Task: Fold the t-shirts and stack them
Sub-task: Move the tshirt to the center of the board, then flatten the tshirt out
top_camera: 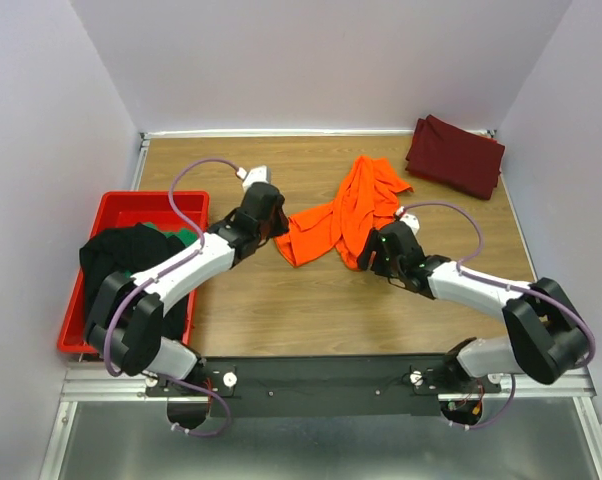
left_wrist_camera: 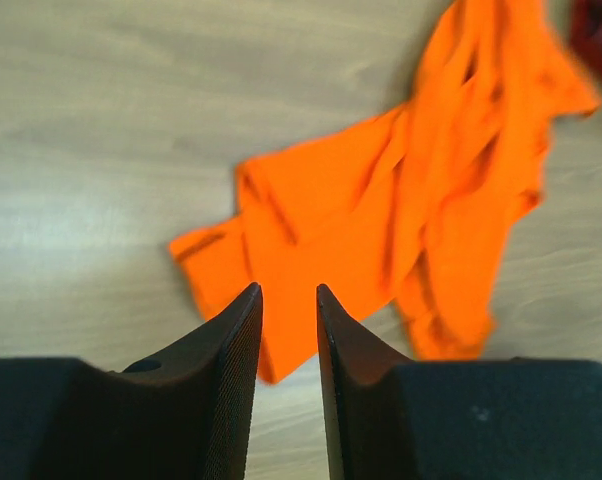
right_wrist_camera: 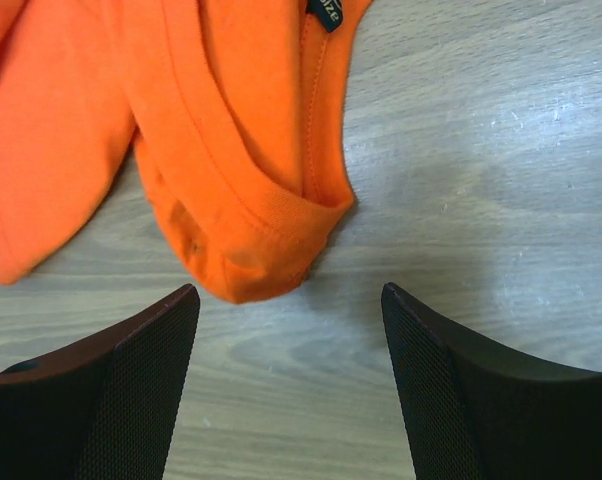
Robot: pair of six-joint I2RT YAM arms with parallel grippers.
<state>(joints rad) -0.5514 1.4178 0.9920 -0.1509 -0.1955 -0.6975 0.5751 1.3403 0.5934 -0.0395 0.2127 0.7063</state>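
1. One wooden table (top_camera: 331,310) carries everything, with pale walls on three sides.
2. Two arms reach in from the near edge: the left arm (top_camera: 196,262) angles toward the middle, and the right arm (top_camera: 471,285) angles in from the other side. Both end close to the same shirt.
3. One red bin (top_camera: 126,205) sits at the table's left edge, beside the left arm.
4. Four shirts are in sight. One orange shirt (top_camera: 346,215) lies crumpled and spread loosely on the bare wood at the middle of the table, between the two grippers.
5. One maroon shirt (top_camera: 456,155) lies folded at the far right corner, well apart from the orange one.
6. One black shirt (top_camera: 121,255) is heaped in the bin and reaches its left rim.
7. One green shirt (top_camera: 184,237) shows only as a small patch in the bin, next to the black one.
8. The left gripper (left_wrist_camera: 288,290) hangs above the orange shirt's left edge. Its two fingers stand a narrow gap apart with nothing between them.
9. The right gripper (right_wrist_camera: 289,290) hovers just short of the orange shirt's ribbed collar. Its two fingers are spread wide and grasp nothing; only bare wood shows in the gap.
10. One small dark label (right_wrist_camera: 326,12) sits inside that collar; its lettering is too small to read.
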